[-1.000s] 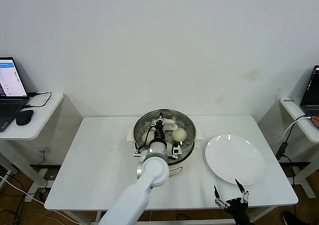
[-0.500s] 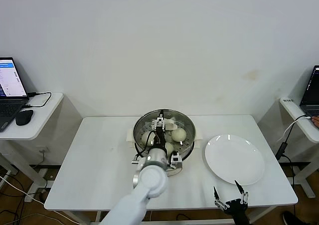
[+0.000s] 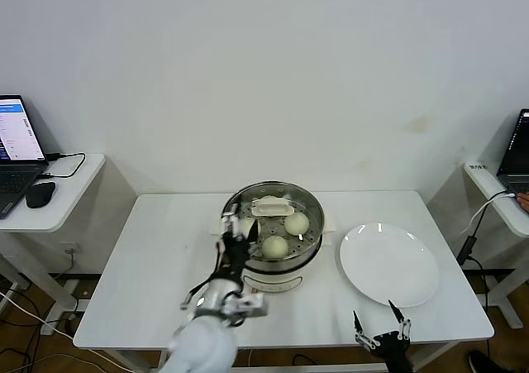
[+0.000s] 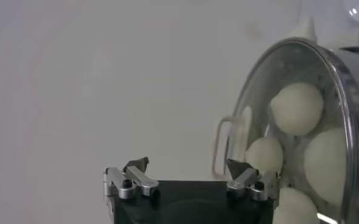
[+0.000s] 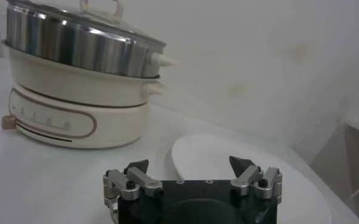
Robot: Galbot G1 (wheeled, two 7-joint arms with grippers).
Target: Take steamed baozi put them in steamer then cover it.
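Note:
The steamer stands mid-table on its cream pot base, with a glass lid lying on it. Several pale round baozi show through the glass, and in the left wrist view too, baozi. My left gripper is open and empty, just off the steamer's left side and clear of the lid's handle. In its own view the left gripper has its jaws wide apart. My right gripper waits open near the table's front edge, right gripper, with the steamer farther off.
An empty white plate lies right of the steamer, plate. Side desks with laptops stand at far left and far right. A wall runs close behind the table.
My left gripper has opened, let go of the lid's handle, and drawn back from above the steamer to its front-left side. The right arm has stayed put.

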